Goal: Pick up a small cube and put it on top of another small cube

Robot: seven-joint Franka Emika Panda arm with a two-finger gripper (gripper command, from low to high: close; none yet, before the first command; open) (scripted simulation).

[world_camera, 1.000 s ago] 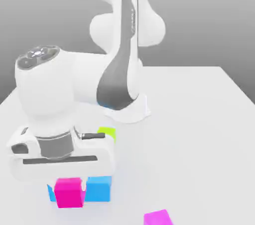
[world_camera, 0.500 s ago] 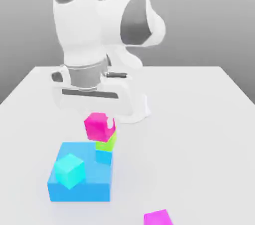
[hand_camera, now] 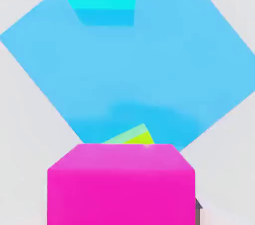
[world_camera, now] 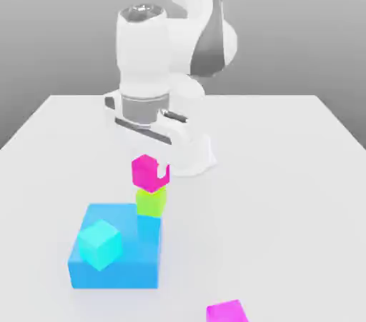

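Pink cube (world_camera: 146,173) is held just above the green cube (world_camera: 151,201), turned at an angle to it, so the job looks to be at the placing or letting-go step. The claw (world_camera: 154,165) hangs right at the pink cube, pointing down at it; it is still clamped on the cube. In the hand view the pink cube (hand_camera: 121,184) covers nearly all of the green cube (hand_camera: 133,137), though the two are not square to each other. As I judge it, the next move calls for setting the pink cube down on the green one, a clean release, and then a straight lift, with no sideways nudge that could tip the small stack

Counted across the exterior view from its left: one cyan cube (world_camera: 99,243) on one flat blue block (world_camera: 114,270); at that block's far corner, one green cube with one pink cube held just above it; then a second pink cube (world_camera: 227,311) alone on the desk (world_camera: 286,170), well apart. Two pink cubes in all, one claw
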